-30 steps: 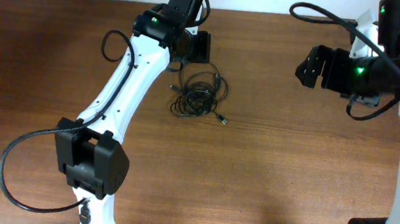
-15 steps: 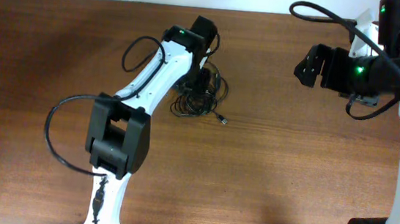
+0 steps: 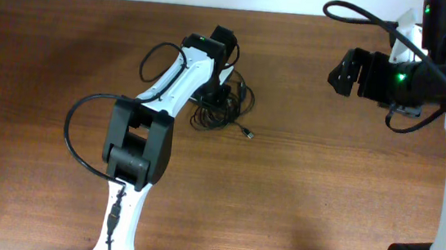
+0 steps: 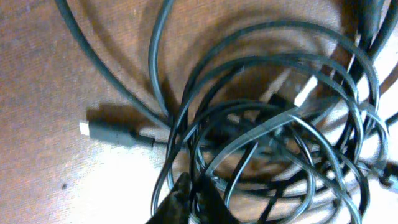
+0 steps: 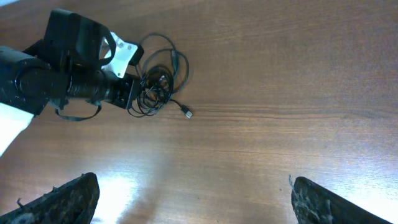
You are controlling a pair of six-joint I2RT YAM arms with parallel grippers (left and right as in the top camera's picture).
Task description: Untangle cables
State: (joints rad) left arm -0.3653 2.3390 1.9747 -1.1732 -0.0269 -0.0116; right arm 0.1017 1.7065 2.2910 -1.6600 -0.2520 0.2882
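One cables tangle, plug trailing lower-right overhead, pale plug tip in left wrist, left gripper closed, hold unclear, right gripper wide, empty.

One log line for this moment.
left claw: shut on cables | right claw: open, away from cables | cables: tangled heap on table

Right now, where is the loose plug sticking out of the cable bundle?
In the overhead view the plug lies on the wooden table, just off the lower-right edge of the cable bundle, near the table's middle.
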